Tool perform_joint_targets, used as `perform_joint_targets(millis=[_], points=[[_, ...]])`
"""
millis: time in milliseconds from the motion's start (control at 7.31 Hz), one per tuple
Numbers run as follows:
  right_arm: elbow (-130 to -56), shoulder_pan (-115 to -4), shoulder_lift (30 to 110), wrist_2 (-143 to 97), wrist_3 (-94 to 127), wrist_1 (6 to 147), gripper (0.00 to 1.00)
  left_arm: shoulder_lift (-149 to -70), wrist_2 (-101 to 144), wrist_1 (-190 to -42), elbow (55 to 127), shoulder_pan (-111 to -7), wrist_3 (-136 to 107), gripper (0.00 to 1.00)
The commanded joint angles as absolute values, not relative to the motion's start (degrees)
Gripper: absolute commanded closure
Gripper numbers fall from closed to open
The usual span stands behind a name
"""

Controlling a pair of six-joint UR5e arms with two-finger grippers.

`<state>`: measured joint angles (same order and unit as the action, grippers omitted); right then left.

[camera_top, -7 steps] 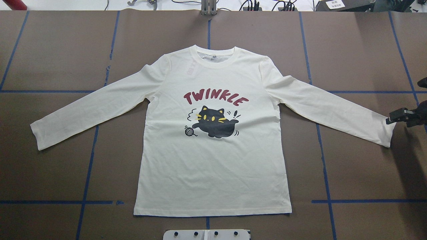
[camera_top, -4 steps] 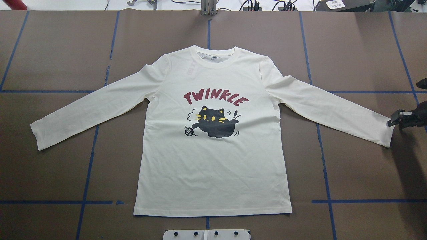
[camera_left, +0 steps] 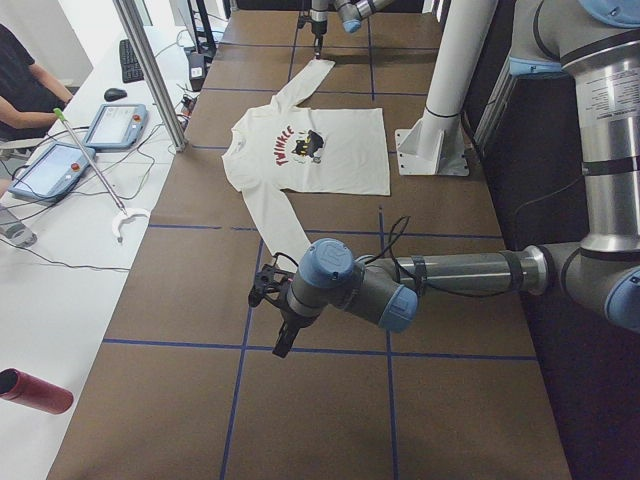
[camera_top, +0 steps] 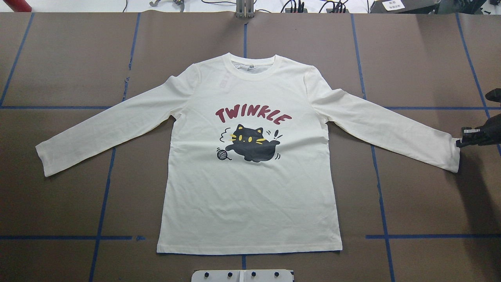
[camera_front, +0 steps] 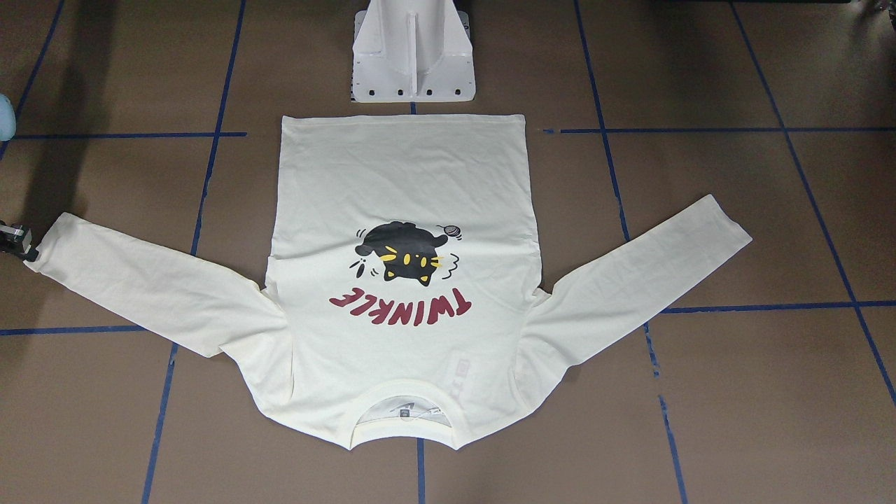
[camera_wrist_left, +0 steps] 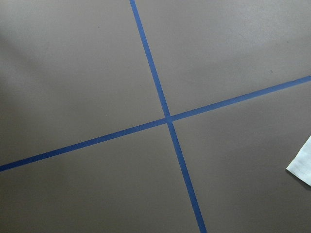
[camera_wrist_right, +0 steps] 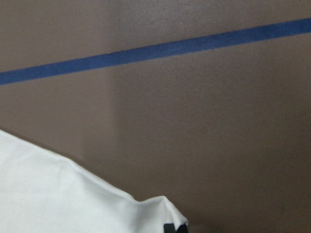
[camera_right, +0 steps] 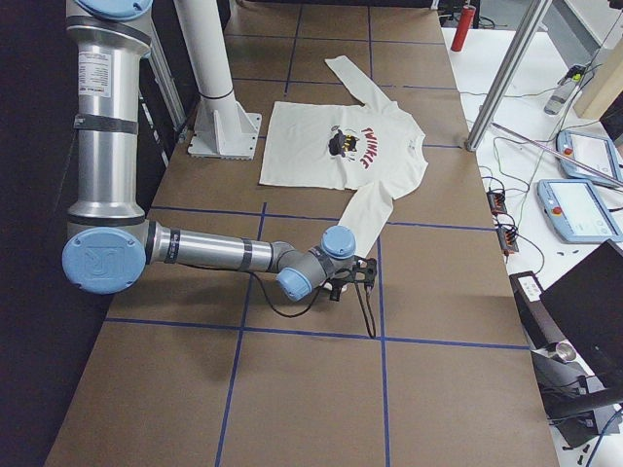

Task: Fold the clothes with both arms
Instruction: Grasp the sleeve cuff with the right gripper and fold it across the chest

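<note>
The cream long-sleeved shirt (camera_top: 250,196) lies flat and print up, the black cat and "TWINKLE" showing, both sleeves spread out. My right gripper (camera_top: 461,142) sits low at the cuff of the sleeve on the robot's right, also seen at the frame edge (camera_front: 21,245). In the right wrist view its black fingertips (camera_wrist_right: 175,228) meet on the corner of that cuff (camera_wrist_right: 58,194), which puckers there. My left gripper (camera_left: 278,320) hovers over bare table just beyond the other cuff (camera_wrist_left: 301,165). It shows only in the side view, so I cannot tell if it is open or shut.
The white pedestal base (camera_front: 413,63) stands just behind the shirt's hem. Blue tape lines (camera_wrist_left: 167,119) cross the brown table. A side bench holds tablets (camera_left: 110,125) and a red bottle (camera_left: 35,390), with a person seated (camera_left: 25,80) there.
The right gripper has shifted slightly right and come down onto the cuff corner, its fingers drawn together. The shirt body has not moved.
</note>
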<state>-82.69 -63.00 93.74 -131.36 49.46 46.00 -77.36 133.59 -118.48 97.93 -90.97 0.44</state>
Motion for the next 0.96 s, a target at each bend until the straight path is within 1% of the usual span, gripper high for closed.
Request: perform_joint_targets(millis=[0, 137, 274, 547, 684, 821], points=[[-90.0, -63.9, 94.0, -135.8, 49.7, 46.8, 1.0, -77.6, 133.6, -118.5, 98.0, -91.0, 0.4, 0.0], [-93.9, -63.5, 93.2, -135.8, 53.7, 47.4, 1.0, -77.7, 133.6, -118.5, 98.3, -91.0, 0.4, 0.0], [-95.5, -60.8, 87.3, -135.8, 62.7, 47.5, 1.0, -77.8, 133.6, -118.5, 98.4, -91.0, 0.4, 0.0], [-95.7, -52.2, 74.2, -133.4, 80.3, 49.1, 1.0, -78.0, 133.7, -118.5, 98.8, -91.0, 0.3, 0.0], [-95.5, -46.4, 66.4, -127.8, 84.0, 54.9, 1.0, -78.1, 133.7, -118.5, 98.8, -91.0, 0.3, 0.0], [-94.8, -38.8, 57.3, -117.3, 84.5, 64.2, 1.0, -78.2, 133.7, -118.5, 98.8, -91.0, 0.3, 0.0]])
